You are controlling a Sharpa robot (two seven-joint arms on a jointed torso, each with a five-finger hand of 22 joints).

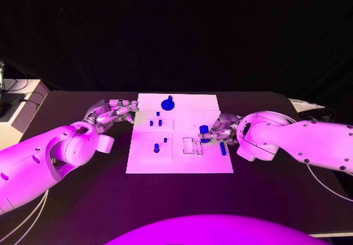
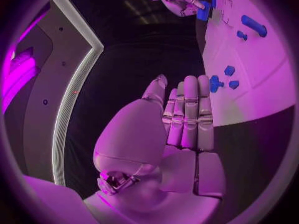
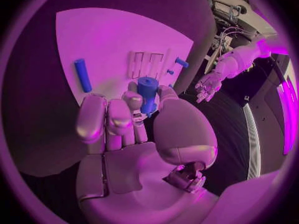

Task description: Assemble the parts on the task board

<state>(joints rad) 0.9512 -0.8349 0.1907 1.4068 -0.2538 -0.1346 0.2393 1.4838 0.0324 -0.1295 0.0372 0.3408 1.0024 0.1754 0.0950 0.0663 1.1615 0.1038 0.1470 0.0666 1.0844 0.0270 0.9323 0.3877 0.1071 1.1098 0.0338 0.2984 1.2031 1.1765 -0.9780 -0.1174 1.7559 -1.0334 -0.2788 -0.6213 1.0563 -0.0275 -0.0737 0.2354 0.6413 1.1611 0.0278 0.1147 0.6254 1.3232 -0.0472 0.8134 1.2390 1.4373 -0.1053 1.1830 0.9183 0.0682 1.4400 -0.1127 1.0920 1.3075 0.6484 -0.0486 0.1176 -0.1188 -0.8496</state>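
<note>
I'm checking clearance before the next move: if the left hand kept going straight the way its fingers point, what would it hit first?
Probably the task board. In the left wrist view the left hand has straight fingers aimed at the board's near edge, by the small blue parts there. Depth is unclear, so it might pass just above the edge.

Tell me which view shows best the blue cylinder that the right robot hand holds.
The right wrist view: the cylinder stands large and upright between the fingertips of the right robot hand. In the head view it is small and partly hidden by the fingers. In the left wrist view it is a small blue piece at the board's edge.
</note>
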